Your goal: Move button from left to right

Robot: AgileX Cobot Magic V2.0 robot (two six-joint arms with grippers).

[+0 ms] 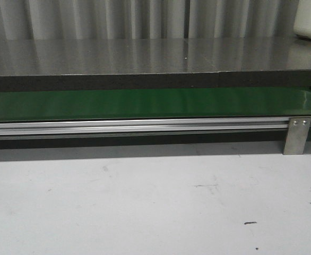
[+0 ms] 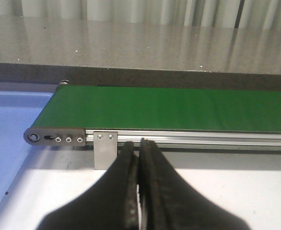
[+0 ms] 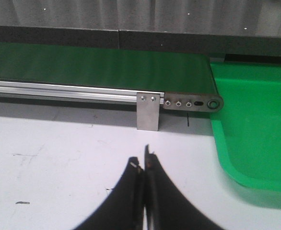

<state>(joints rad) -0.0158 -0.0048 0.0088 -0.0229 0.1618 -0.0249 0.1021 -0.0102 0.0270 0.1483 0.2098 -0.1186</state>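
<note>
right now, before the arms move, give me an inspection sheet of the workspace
surface: pale grey tabletop with small dark scuffs; long green conveyor belt on an aluminium rail with metal brackets.
job's things: orange-capped button not seen in any view; the belt is bare.
clutter: nothing seen on the tabletop.
grippers: left gripper shut, empty, in front of the belt's left end; right gripper shut, empty, near the belt's right end.
cables: nothing seen.
surroundings: blue tray past the belt's left end, green tray past its right end, speckled grey counter behind, grey curtain, a white object at far right, not identifiable.
</note>
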